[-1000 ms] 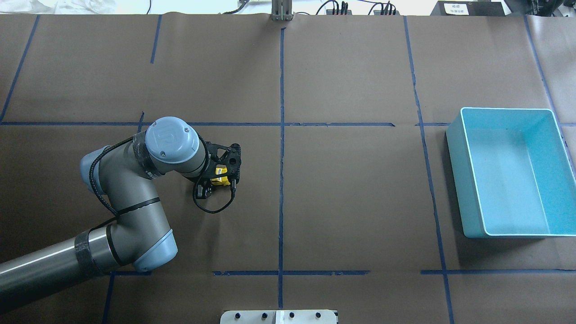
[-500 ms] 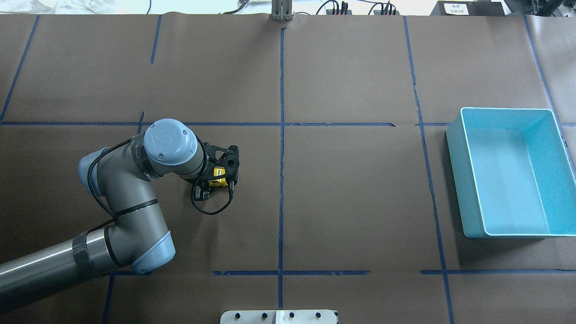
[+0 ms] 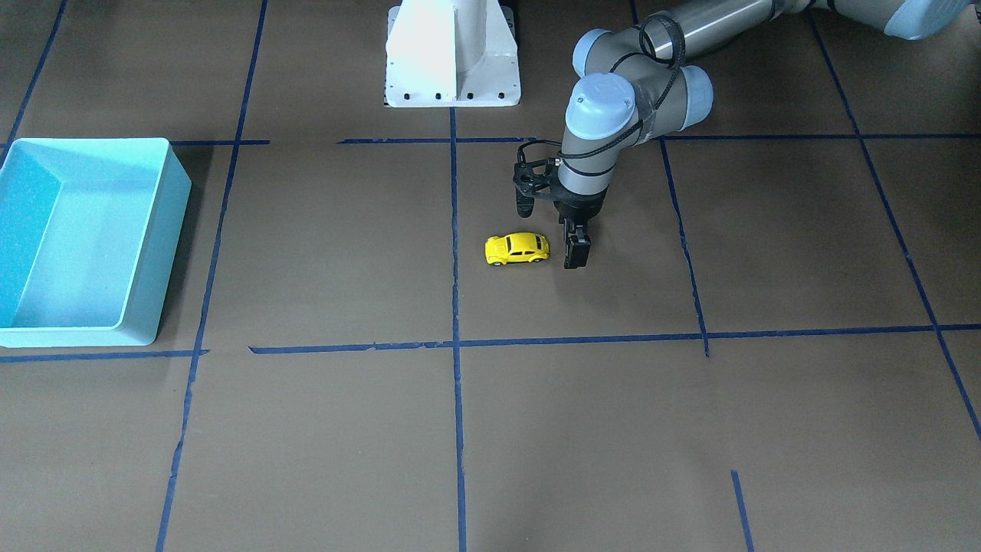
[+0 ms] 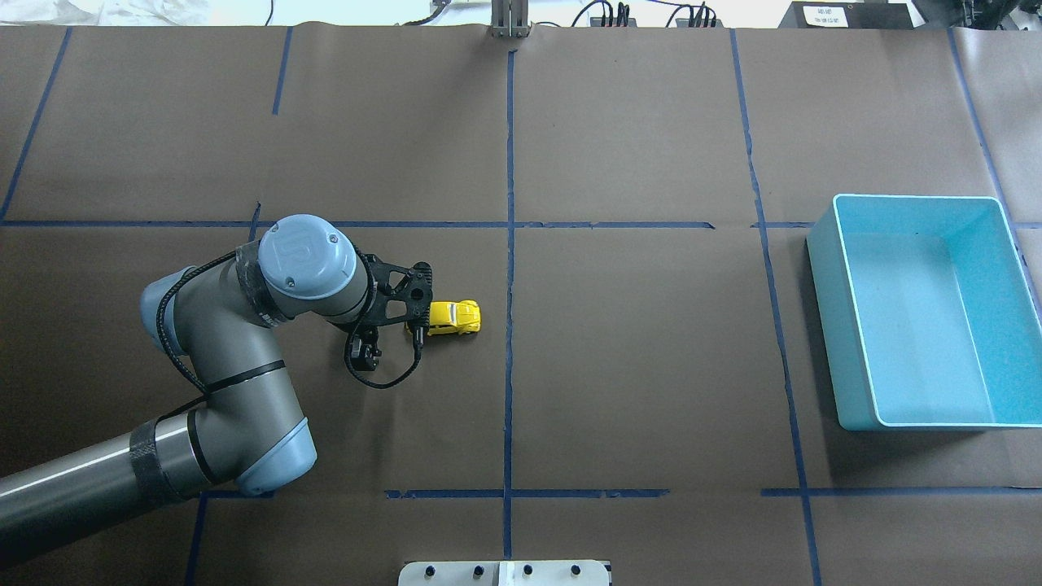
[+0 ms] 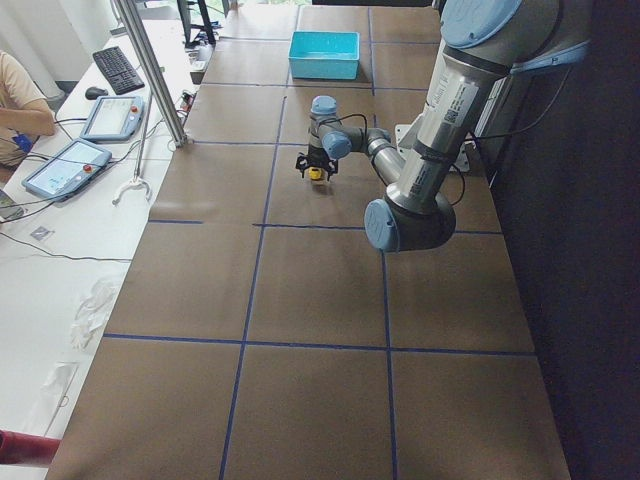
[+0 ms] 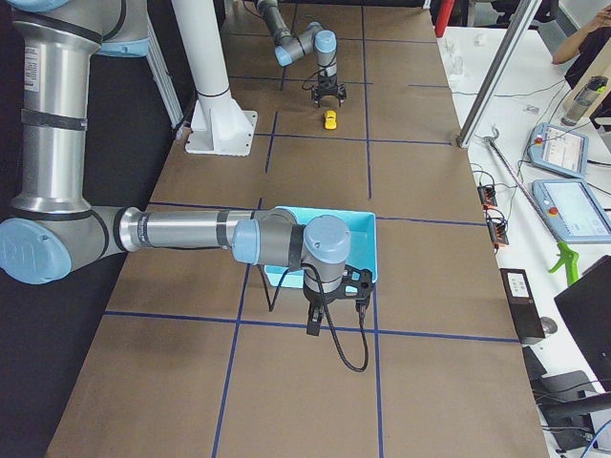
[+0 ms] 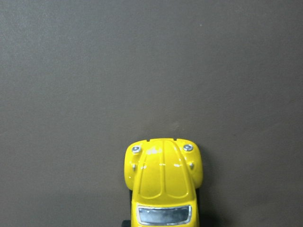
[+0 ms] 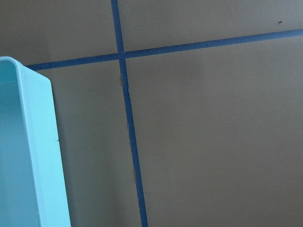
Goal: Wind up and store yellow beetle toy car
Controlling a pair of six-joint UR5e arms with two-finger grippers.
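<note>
Starting at the left of the overhead view, the left claw (image 4: 392, 330) hangs low over the worktop (image 4: 635, 366), its jaws spread wide with nothing between them. Just beside it, on the bin side, the yellow beetle toy car (image 4: 454, 317) stands on its wheels. It is free of the claw, nose pointing away from it, and short of the blue tape line (image 4: 509, 244) down the middle. Far to the right sits the turquoise bin (image 4: 842, 325), well apart from the car. The right claw (image 6: 334, 303) hangs by the bin; it is open. The winding step looks to be at its release, with storing not yet begun. Next, the open claw should come over the car, close across its flanks, lift it and carry it to the bin — though the glossy rounded body may slip.
</note>
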